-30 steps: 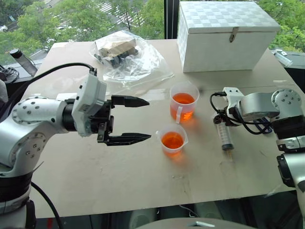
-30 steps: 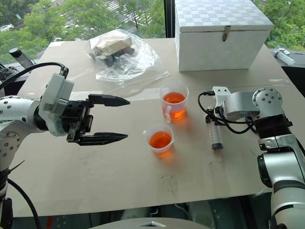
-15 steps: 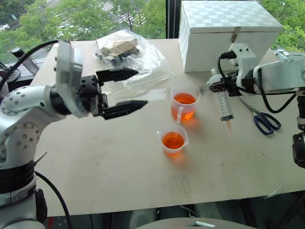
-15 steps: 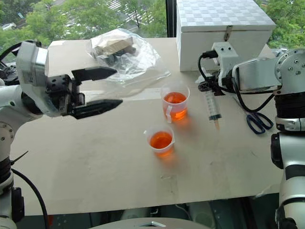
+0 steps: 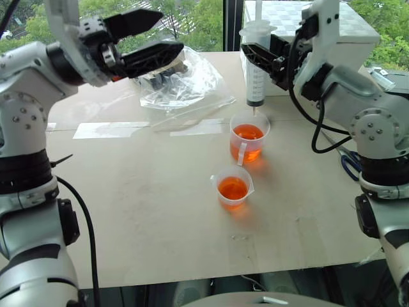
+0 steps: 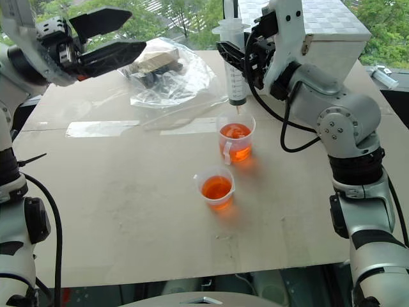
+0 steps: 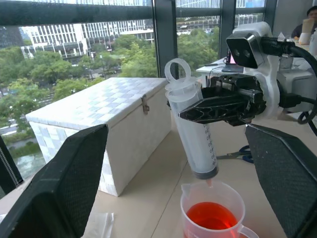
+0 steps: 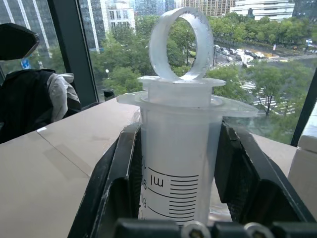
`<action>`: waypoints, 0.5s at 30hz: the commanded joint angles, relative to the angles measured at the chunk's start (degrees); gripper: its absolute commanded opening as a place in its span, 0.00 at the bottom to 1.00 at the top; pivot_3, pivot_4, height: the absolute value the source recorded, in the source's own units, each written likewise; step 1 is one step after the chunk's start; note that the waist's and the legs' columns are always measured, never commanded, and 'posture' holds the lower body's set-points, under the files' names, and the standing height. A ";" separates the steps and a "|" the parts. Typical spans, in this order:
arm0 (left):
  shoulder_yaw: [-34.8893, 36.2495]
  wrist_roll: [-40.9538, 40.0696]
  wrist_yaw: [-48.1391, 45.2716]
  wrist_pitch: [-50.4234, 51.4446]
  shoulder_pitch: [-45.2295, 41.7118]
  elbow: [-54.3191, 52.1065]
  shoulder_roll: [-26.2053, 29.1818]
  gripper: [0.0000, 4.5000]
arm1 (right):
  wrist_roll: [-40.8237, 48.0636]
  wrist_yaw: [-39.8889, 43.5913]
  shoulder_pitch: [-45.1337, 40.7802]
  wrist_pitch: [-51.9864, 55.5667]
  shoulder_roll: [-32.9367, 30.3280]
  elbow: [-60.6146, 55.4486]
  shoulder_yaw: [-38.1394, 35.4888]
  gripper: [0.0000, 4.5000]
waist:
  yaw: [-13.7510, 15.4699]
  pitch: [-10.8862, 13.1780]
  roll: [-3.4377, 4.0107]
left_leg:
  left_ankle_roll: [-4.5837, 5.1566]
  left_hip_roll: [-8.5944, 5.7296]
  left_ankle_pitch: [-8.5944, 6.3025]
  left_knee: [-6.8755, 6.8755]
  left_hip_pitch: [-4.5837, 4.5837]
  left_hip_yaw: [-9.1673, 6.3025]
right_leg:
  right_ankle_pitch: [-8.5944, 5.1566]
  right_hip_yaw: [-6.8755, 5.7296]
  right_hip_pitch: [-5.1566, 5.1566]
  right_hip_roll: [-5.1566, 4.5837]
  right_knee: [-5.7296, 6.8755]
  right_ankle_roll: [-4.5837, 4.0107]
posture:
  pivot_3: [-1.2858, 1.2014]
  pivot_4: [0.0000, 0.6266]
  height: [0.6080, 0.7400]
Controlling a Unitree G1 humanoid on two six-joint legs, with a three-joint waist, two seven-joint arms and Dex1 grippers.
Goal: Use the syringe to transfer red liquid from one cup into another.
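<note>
Right claw clenched around the syringe, upright, tip just above the taller handled cup of red liquid; smaller cup nearby on the desk; left claw released, raised

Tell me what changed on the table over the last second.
The right claw lifted the syringe off the table, turned it upright and carried it over the taller cup, tip just above the rim. The left claw, open, rose toward the plastic bag. Both cups, including the smaller cup, the white box and bag stayed put.
</note>
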 commanded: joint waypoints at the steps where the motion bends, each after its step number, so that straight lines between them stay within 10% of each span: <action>1: -2.56 2.78 -2.37 -1.79 -4.98 2.40 -2.94 1.00 | -8.62 4.81 5.77 -10.10 3.23 -2.05 0.87 0.35 | 0.08 -0.06 -0.09 | -0.01 0.00 0.01 0.00 0.00 -0.03 | 0.00 -0.02 0.03 0.00 -0.01 0.00 | 0.52 0.24 1.00; 15: -10.06 15.34 -7.16 -9.69 -8.29 9.58 -11.66 1.00 | -19.79 12.97 13.31 -21.97 12.40 3.59 -0.79 0.35 | -1.17 -0.02 -0.03 | -0.14 -0.03 0.08 0.16 0.08 -0.02 | 0.00 0.00 0.02 0.01 0.04 0.00 | 0.52 0.24 1.00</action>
